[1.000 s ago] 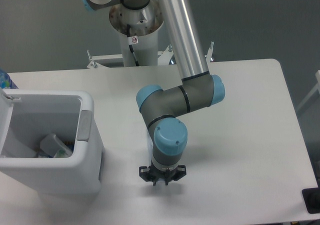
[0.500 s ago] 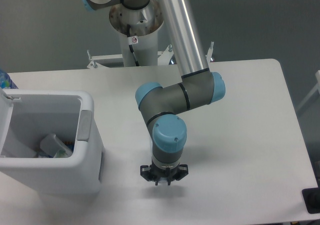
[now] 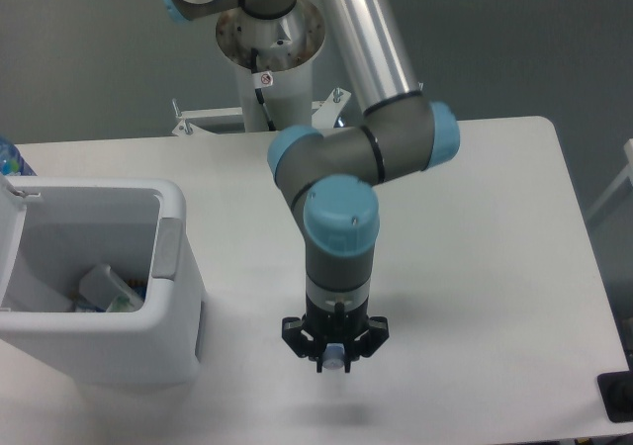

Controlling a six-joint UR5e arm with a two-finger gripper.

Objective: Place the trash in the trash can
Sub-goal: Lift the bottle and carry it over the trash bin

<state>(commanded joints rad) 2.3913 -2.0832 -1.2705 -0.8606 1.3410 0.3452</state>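
Since the earlier frame the wrist has risen toward the camera and drifted slightly toward 5 o'clock; the arm's elbow section has swung up with it. The gripper now hangs over the table near its front edge, fingers pointing down.

Jaw state: a small pale object shows between the fingertips, but it is too small and blurred to identify, and the fingers are seen end-on. The jaws are closed on the object and hold it above the table.

Trash can sits at 9 o'clock from the gripper, well apart from it, lid open. Inside, low against the near wall, lies the trash: a pale crumpled packet with a green edge (a darker scrap beside it, unclear). No bottle can be made out in the bin, nor on the visible table surface. A blue-printed item peeks in at the frame's left edge, behind the can; identity unclear.

Judgement on the step in hand: the carry toward 9 o'clock should keep the wrist high enough to clear the can's rim and grey latch tab, release only when centred over the opening.
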